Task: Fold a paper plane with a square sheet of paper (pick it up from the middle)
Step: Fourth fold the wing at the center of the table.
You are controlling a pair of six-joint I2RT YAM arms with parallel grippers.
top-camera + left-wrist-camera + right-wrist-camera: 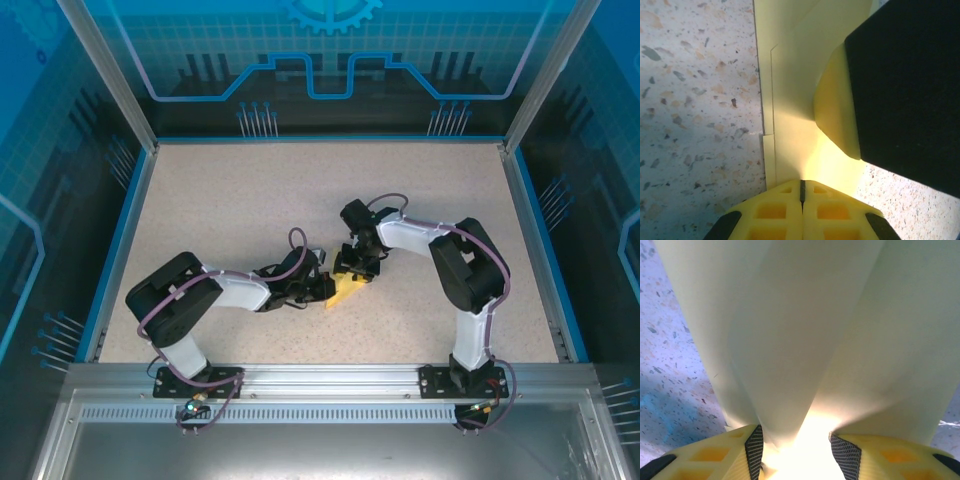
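Observation:
The yellow sheet of paper [343,291] lies folded in layers at the table's middle, between both grippers. My left gripper [325,287] comes from the left and is shut on the paper's near edge [790,150], its jaws pressed together [801,192]. My right gripper [358,270] comes down from the right onto the same paper. Its jaws stand apart [795,450] and a raised fold of the paper [790,340] runs up between the fingers [754,447]. In the left wrist view one right finger [837,107] rests against the paper. Much of the sheet is hidden under the grippers.
The speckled tabletop [230,210] is framed by a blue rim [120,240] and transparent walls. Both arm bases [195,378] are bolted at the near edge. Open tabletop lies behind and to either side of the grippers.

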